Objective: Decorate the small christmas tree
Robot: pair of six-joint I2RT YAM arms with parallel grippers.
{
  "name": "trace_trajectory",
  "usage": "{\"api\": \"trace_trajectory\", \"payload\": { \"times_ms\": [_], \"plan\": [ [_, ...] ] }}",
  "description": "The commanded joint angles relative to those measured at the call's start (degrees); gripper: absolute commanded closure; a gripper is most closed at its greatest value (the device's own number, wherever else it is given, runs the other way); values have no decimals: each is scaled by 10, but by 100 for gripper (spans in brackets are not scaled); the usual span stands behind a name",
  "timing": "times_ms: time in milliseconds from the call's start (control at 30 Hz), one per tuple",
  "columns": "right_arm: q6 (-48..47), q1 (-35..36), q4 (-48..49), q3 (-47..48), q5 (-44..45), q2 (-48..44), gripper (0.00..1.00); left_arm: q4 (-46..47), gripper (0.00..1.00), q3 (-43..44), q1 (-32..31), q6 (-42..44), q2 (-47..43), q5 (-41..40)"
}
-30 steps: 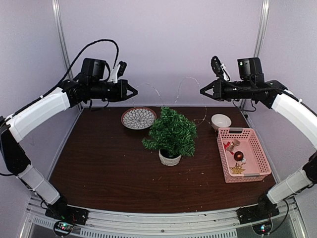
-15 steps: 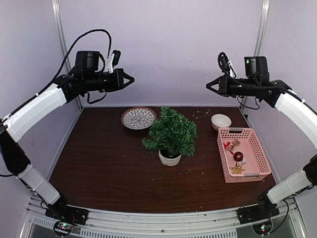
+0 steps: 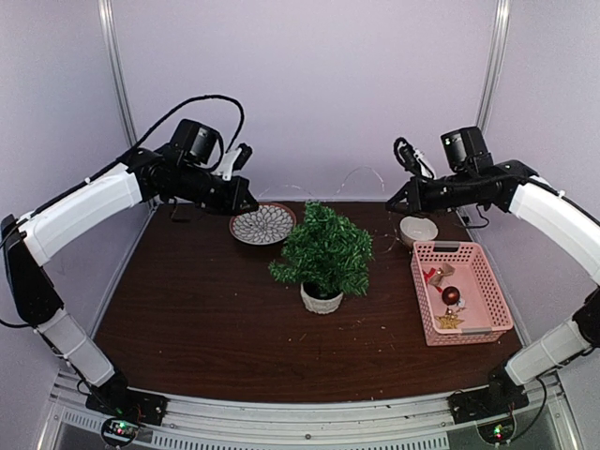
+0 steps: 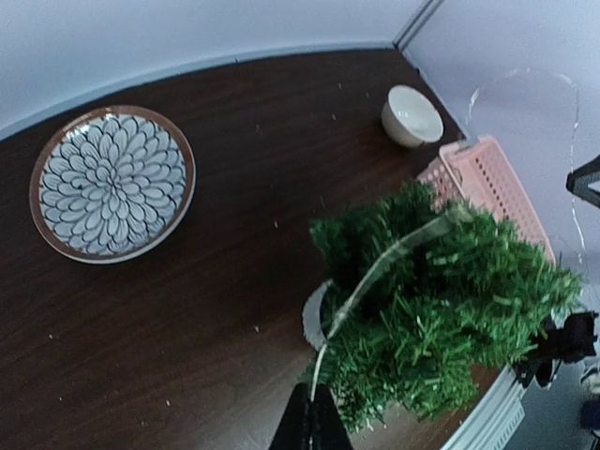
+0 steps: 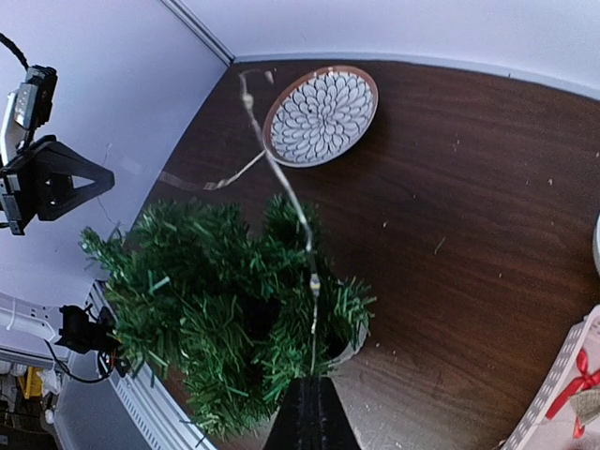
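The dark brown wooden table [image 3: 187,309] filled the middle of the overhead view. The small christmas tree [image 3: 323,251], bushy dark green in its little white round pot, stood at centre frame, and I could see nothing hanging on its branches. By my reckoning the decorating had barely begun.

The pink slatted plastic basket [image 3: 487,281] sat at right of frame, well apart from the tree. The round plate with a blue-and-white petal pattern [image 3: 262,223] lay just behind and left of the tree.

My left gripper [image 3: 253,205] hung above that plate, left of the treetop, with its fingers pressed together. My right gripper [image 3: 390,207] hovered at upper right, near the small white bowl [image 3: 418,228], and was closed just as tight.

Each one pinched an end of the thin pale wire strand with small beads [image 5: 281,183]. In both wrist views it crossed over the tree's crown. I couldn't tell whether it touched the needles or only passed above them. I judged this to be the first step: the strand was stretched between both grippers, not yet settled into the branches, and it had to come down and drape.

The smallest pieces waited in the basket: a gold star [image 3: 449,321], a dark red ball [image 3: 452,294] and a red ribbon piece [image 3: 433,275]. All of those were left to place.
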Motion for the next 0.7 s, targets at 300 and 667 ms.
{"api": "trace_trajectory", "payload": {
  "times_ms": [300, 667],
  "plan": [
    [-30, 39, -150, -31, -2, -36, 100, -163, 100, 2, -104, 35, -6, -30],
    [-41, 69, -180, -32, -18, -36, 100, -88, 100, 48, -155, 3, 33, 90]
  ]
}}
